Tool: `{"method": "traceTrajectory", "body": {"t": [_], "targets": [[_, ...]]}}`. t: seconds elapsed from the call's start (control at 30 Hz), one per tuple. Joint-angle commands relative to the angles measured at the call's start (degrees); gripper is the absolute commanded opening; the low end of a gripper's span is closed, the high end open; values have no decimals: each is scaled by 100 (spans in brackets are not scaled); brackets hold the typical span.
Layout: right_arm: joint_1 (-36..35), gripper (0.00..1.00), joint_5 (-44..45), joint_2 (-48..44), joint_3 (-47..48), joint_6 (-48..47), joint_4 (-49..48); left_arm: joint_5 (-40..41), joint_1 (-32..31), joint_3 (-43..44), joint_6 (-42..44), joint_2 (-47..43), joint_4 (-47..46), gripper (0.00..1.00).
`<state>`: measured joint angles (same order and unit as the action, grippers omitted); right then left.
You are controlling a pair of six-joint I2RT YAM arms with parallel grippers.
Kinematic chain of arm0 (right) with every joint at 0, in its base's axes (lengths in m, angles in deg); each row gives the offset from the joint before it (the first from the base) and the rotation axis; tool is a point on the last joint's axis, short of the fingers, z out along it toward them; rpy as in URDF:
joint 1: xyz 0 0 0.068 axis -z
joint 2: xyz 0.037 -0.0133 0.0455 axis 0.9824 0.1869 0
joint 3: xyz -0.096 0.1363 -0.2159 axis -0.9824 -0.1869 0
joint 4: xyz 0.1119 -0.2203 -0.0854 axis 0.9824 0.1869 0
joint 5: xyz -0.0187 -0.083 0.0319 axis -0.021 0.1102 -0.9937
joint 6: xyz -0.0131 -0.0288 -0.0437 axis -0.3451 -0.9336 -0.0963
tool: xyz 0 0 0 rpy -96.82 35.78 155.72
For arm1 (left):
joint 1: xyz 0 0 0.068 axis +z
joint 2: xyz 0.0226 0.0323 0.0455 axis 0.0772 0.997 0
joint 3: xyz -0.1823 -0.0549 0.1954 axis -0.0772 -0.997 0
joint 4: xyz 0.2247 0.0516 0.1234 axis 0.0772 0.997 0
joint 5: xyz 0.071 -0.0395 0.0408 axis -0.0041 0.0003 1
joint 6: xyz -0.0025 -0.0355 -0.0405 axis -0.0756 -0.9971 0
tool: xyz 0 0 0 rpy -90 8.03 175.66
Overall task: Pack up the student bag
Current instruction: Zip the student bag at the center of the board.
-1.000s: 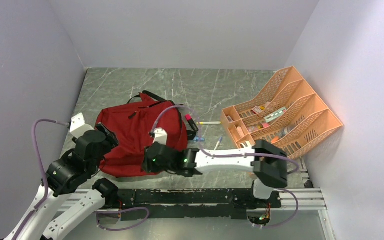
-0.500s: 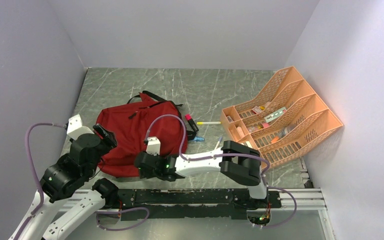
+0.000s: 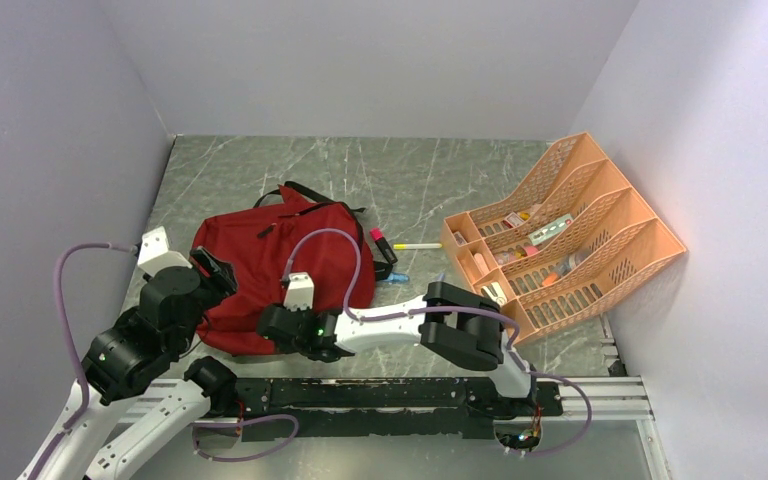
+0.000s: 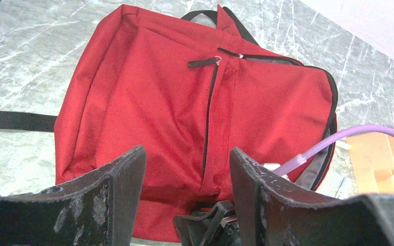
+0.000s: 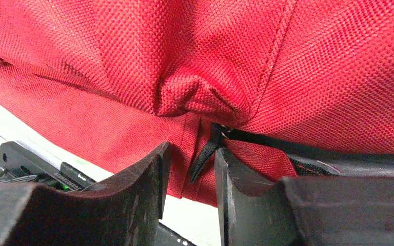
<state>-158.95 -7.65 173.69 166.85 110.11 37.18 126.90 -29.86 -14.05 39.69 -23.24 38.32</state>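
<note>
At the bag's near hem, the right end effector (image 5: 192, 148) stands released. Its jaws are only narrowly parted, with a black zipper pull (image 5: 205, 154) hanging in the gap against one finger and red cloth showing between it and the other. In the top view this end effector (image 3: 270, 322) is a dark block whose fingertips cannot be made out against the fabric. The left end effector (image 4: 187, 151) is spread wide and empty, hovering over the bag's left side (image 3: 215, 270).

The student bag (image 3: 260, 270) lies flat on the table (image 3: 410, 175), left of centre, with its zip running across the panel (image 4: 159, 102). From the left wrist its near edge is hidden behind the fingers and the right arm's black body. A black strap (image 4: 10, 120) is cut off at the frame edge.

The contents of the orange organiser (image 3: 570, 230), on the right, are too small to tell.

Since a second ago the right arm has folded its elbow inward and lowered its end effector to the hem. The left arm has barely shifted, and the bag has stayed put.
</note>
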Motion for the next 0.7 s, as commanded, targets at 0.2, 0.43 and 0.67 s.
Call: {"method": "traceTrajectory", "body": {"t": [0.2,0.43,0.67], "targets": [[49,22,338,183,102,89,402,-126,30,-61,165,-46,-253,65],[111,0,258,-466,-507,-229,-276,-219,36,-108,223,11,-360,65],[337,0,-392,-1295,-1248,-567,-887,-616,34,-178,189,356,-578,64]]}}
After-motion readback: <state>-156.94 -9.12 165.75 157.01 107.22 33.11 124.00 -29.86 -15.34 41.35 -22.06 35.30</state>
